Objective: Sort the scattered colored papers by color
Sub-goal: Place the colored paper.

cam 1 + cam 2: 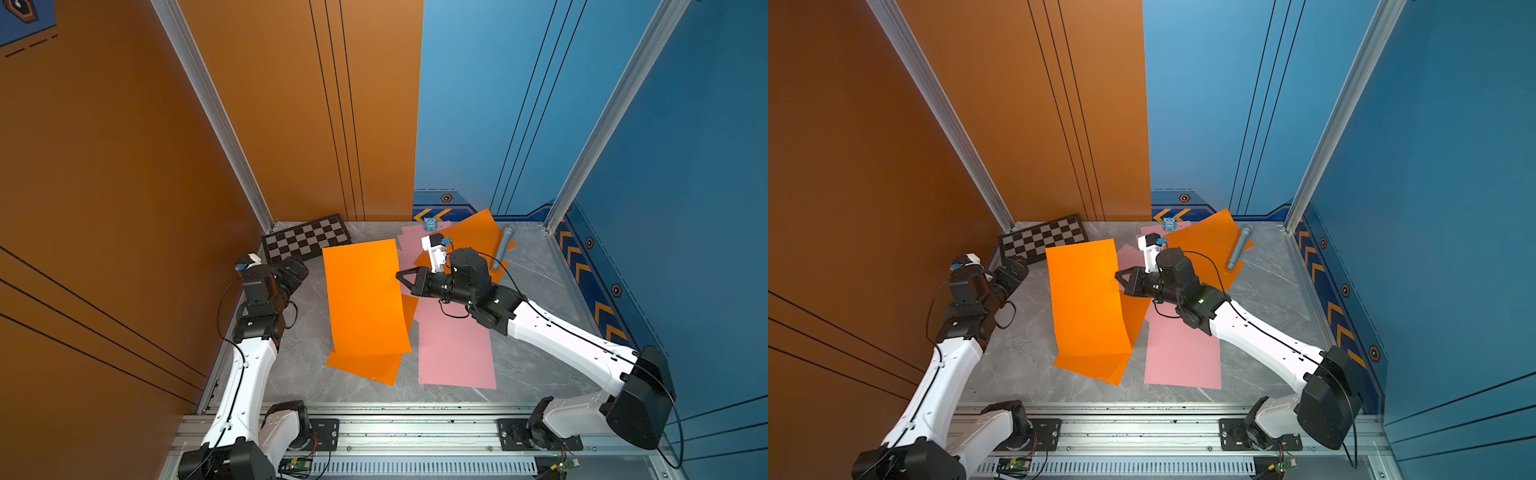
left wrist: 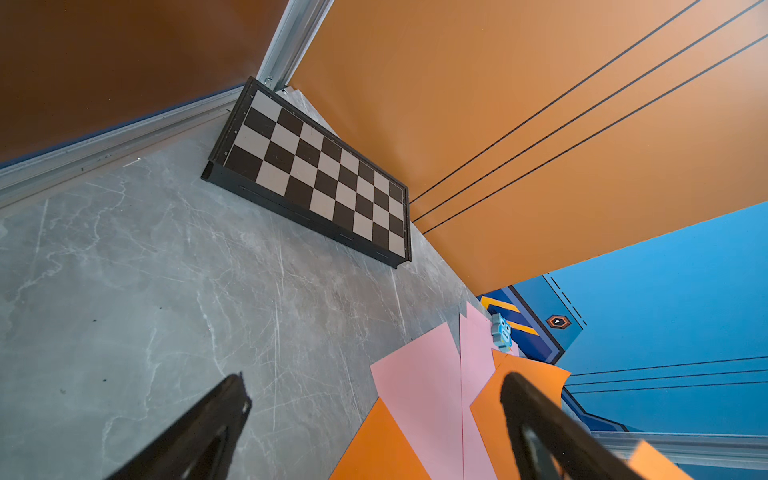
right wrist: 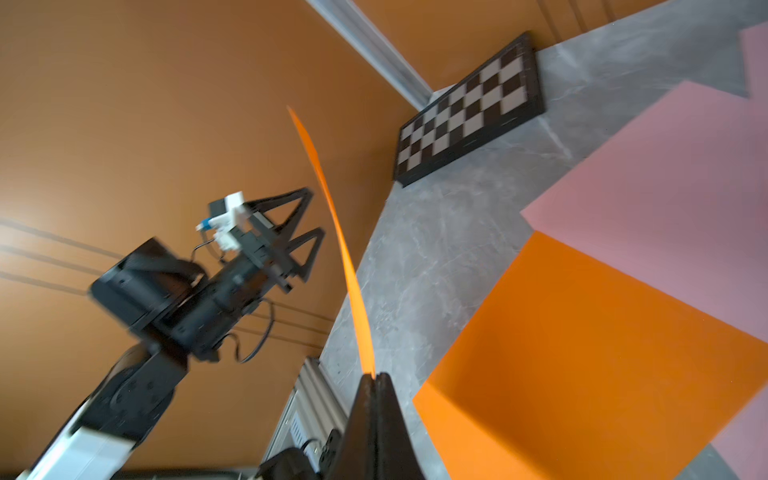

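The left gripper (image 3: pixel 312 214) is released, its jaws wide apart with nothing between them. It hangs at the far left, just beside the chessboard (image 1: pixel 307 239). The right gripper (image 1: pixel 399 276) is clenched on the right edge of the held orange sheet (image 1: pixel 361 299).

**Layout, left to right**
1. The held orange sheet is raised and bowed at centre. Its near edge hangs above the lower orange sheet (image 1: pixel 365 370), which lies flat on the table (image 1: pixel 299 353).
2. The near pink sheet (image 1: pixel 455 353) lies flat at right of centre, under the right arm.
3. The far pink sheets (image 1: pixel 409 243) and the far orange sheet (image 1: pixel 478 237) overlap at the far right. A blue toy (image 1: pixel 430 224) stands on the pink sheets, and a grey cylinder (image 1: pixel 503 247) lies on the orange one.

**Step in hand (judged): stack orange on orange**
- Keep the pinch on the edge and travel slowly, because thin paper sails and buckles.
- Avoid dragging the trailing edge, as it may shift the lower sheet.
- Lower until the sheet lies flat and square over the lower one, then release.

**View differences**
- The right wrist view shows the held sheet edge-on between shut jaws and the left gripper's spread fingers.
- Both top views show the trailing edge and the whole layout.
- The left wrist view shows 2 far pink sheets overlapping. In both top views the right arm partly covers them.
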Robot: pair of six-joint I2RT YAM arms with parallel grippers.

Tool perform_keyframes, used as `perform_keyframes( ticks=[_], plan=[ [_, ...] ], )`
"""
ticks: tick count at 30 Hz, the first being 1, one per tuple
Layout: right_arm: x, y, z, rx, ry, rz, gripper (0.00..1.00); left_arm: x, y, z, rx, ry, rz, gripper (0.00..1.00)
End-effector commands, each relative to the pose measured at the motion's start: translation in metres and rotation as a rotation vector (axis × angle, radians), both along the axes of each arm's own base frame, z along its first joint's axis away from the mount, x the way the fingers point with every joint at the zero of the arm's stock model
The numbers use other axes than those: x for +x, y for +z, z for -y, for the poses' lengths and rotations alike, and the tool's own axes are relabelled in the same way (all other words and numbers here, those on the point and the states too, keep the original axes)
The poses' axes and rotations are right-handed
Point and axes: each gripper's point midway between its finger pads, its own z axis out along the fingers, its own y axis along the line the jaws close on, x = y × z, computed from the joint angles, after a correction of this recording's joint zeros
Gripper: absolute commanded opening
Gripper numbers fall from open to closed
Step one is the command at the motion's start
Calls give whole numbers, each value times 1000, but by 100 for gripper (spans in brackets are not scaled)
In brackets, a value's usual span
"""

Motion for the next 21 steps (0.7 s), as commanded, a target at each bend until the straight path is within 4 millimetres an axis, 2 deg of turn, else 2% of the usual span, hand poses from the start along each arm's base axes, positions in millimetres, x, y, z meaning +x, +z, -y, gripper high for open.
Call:
perform_keyframes(
  ticks=[1, 6, 11, 13, 16, 18, 21],
  plan=[
    [21, -22, 6, 49, -133, -11, 0, -2, -5, -3, -5, 12, -19, 98],
    [32, -99, 13, 38, -210, -118, 0, -2, -9, 1, -17, -9, -30, 98],
    [33, -170, 19, -3, -248, -209, 0, 1, -19, 17, -31, -79, -53, 98],
    [33, -186, 18, 14, -240, -238, 0, 2, -20, 25, -28, -111, -60, 98],
    [31, -206, 14, 6, -219, -273, 0, 6, -21, 48, -27, -194, -65, 98],
    [30, -215, 14, -9, -215, -285, 0, 11, -22, 73, -20, -287, -69, 98],
    [30, -223, 14, -21, -209, -300, 0, 14, -28, 123, 21, -449, -96, 98]
  ],
)
